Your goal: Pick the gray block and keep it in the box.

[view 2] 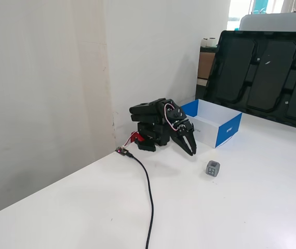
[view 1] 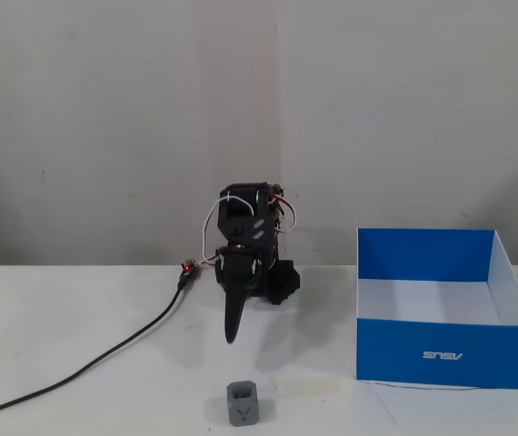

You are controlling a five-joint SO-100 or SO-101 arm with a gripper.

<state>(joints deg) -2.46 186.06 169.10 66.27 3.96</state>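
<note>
In a fixed view from the front, we see the black arm folded low at the back of the white worktop, against a pale wall. Its gripper points down toward the worktop, tip just above the surface. From this side the fingers line up one behind the other, so we cannot tell here whether they are apart or together. The block sits on the worktop in front of the gripper, near the bottom edge, apart from it and untouched. Just to its right lies a flat pale tape strip. The box stands open-topped at the right, blue outside, white inside, a small white logo on its front; it is well apart from the block. A black cable runs from the arm's base off to the left edge.

In a fixed view from the side, we see the arm beside the wall corner, with the gripper angled down; its two fingers stand slightly apart and hold nothing. The block rests on the worktop near the gripper, to the lower right. The box sits behind the arm, at its right. The cable trails toward the bottom edge. A dark tray leans upright at the far right.
</note>
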